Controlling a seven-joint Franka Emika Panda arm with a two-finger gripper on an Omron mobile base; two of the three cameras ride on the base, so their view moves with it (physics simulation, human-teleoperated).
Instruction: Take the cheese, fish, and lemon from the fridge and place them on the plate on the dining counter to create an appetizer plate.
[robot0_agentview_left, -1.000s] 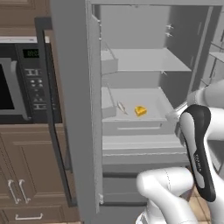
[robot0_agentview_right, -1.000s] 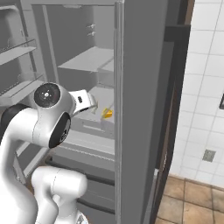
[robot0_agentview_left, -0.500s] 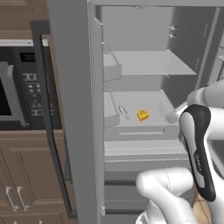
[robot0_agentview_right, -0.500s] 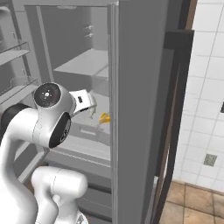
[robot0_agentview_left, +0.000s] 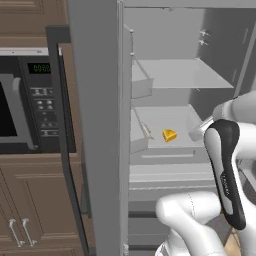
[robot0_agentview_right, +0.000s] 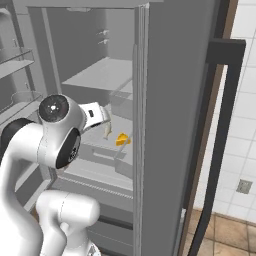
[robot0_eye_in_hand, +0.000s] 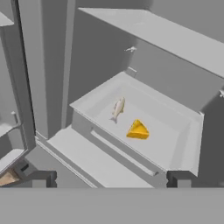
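The task seems partly done: the small yellow-orange cheese wedge (robot0_eye_in_hand: 138, 130) and the slender silvery fish (robot0_eye_in_hand: 117, 108) lie in the tall grey fridge (robot0_agentview_left: 100, 125) drawer, while the wide-open hand (robot0_eye_in_hand: 109, 178) holds nothing

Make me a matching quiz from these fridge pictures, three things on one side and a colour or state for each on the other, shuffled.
Things:
1. cheese
2. fish
3. claw

Descriptions:
A. open, holding nothing
B. yellow-orange wedge in the fridge drawer
C. slender, silvery-tan, lying beside the wedge

Pairs: 1-B, 2-C, 3-A
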